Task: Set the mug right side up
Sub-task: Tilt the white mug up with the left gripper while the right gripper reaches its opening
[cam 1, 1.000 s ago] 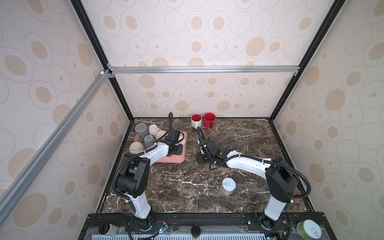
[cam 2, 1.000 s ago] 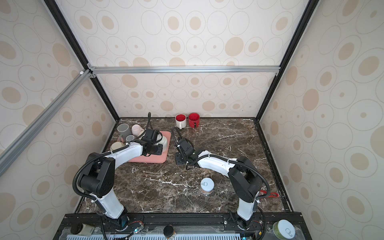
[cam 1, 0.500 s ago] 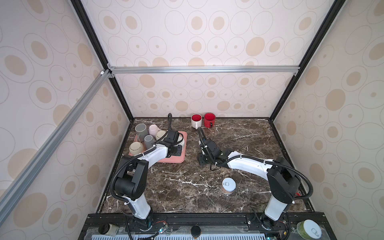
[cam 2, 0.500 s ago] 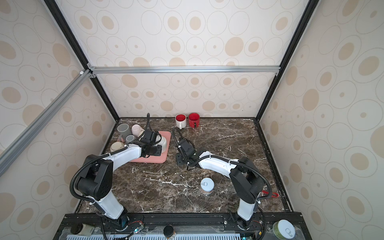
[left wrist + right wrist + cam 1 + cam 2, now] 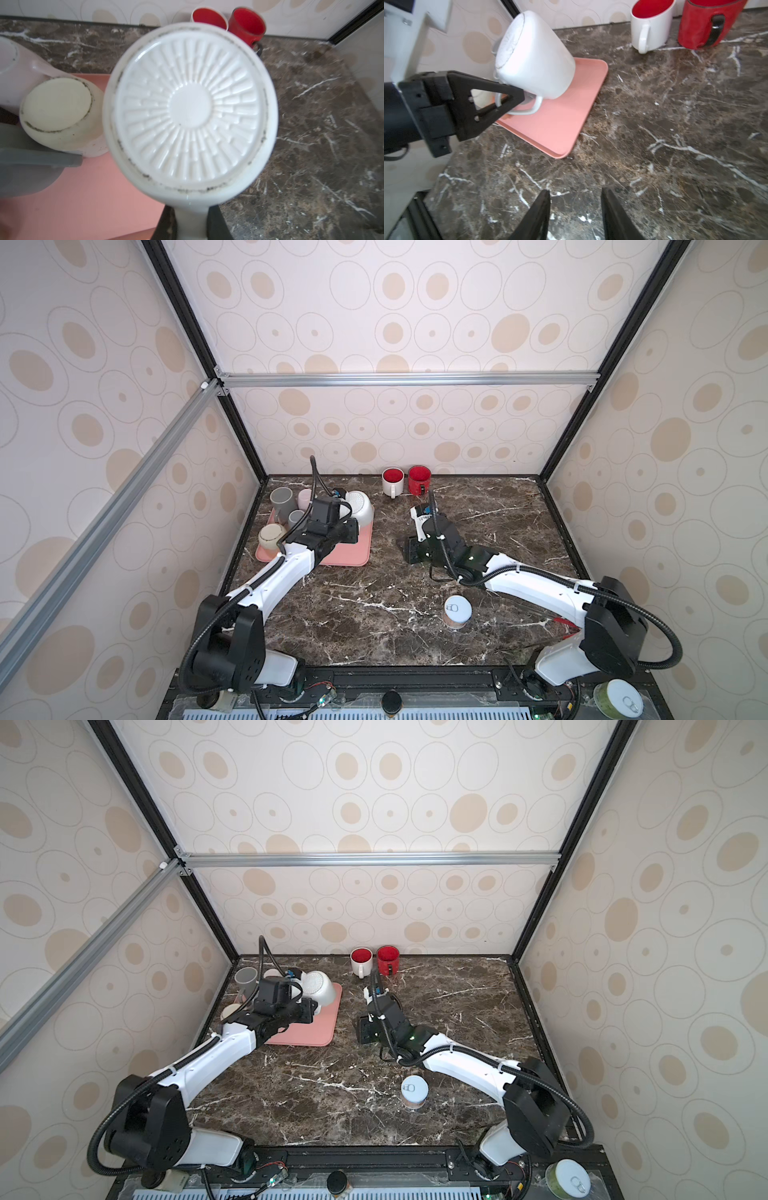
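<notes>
On the dark marble table, a pink tray lies toward the left wall, and everything else is easiest placed from it. Over the tray's near side reaches the left arm, its left gripper pressed tight on the handle of the white mug. That mug hangs tilted above the tray's back right corner in both top views, ribbed base up and mouth down toward the tray; I cannot tell whether its rim touches the tray. Off the tray's right edge, over bare marble, the right gripper hangs high with its fingers spread and nothing between them. Along the tray's left side stand a grey cup, a pale pink cup and a cream cup with its base up. Beyond the tray's back right corner, against the rear wall, a red-lined mug and a red mug stand upright side by side. Well out from the tray's front right corner stands a small can with a pale lid.
</notes>
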### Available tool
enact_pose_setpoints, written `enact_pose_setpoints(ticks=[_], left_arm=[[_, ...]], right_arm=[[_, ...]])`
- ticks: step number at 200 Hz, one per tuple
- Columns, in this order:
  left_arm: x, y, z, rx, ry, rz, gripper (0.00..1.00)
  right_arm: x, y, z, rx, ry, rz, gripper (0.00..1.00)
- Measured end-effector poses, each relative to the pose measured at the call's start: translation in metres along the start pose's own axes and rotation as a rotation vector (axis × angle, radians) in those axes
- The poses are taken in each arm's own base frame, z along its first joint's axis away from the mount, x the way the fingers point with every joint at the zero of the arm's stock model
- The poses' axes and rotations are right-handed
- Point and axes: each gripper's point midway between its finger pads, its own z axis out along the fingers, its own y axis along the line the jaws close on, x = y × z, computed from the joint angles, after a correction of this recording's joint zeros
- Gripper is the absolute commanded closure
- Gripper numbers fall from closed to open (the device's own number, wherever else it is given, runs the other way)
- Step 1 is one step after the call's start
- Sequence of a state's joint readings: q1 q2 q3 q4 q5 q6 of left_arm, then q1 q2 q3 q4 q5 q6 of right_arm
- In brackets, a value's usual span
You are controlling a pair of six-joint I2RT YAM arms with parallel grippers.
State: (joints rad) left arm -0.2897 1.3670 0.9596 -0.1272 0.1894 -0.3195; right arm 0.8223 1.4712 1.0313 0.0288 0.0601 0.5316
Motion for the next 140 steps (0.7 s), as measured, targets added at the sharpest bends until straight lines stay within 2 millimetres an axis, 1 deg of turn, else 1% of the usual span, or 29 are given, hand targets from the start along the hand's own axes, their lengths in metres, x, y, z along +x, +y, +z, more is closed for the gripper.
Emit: enact_pose_setpoints(ticks=[17, 31, 53, 92, 114, 140], left_arm=[[-0.017, -0.007, -0.015, 0.080, -0.080, -0.041, 1.00], [-0.030, -0.012, -0.026, 0.161, -0.151, -0.080, 1.00], [-0.045, -0.019, -0.041, 0.296, -0.243, -0.158, 1.00], [-0.061, -0.033, -0.064, 0.539, -0.355, -0.292, 1.00], [-0.075, -0.049, -0.079, 0.691, -0.404, -0.327, 1.00], [-0.087, -0.065, -0.097, 0.859, -0.448, -0.340, 1.00]], right_arm=[[-0.015, 0.009, -0.008, -0.089, -0.062, 0.038, 0.55], [-0.027, 0.012, -0.013, -0.153, -0.108, 0.072, 0.55], [-0.044, 0.020, -0.018, -0.252, -0.158, 0.113, 0.54], [-0.067, 0.059, -0.032, -0.465, -0.200, 0.135, 0.52], [-0.077, 0.078, -0.033, -0.564, -0.202, 0.144, 0.51], [-0.085, 0.092, -0.029, -0.640, -0.196, 0.162, 0.50]])
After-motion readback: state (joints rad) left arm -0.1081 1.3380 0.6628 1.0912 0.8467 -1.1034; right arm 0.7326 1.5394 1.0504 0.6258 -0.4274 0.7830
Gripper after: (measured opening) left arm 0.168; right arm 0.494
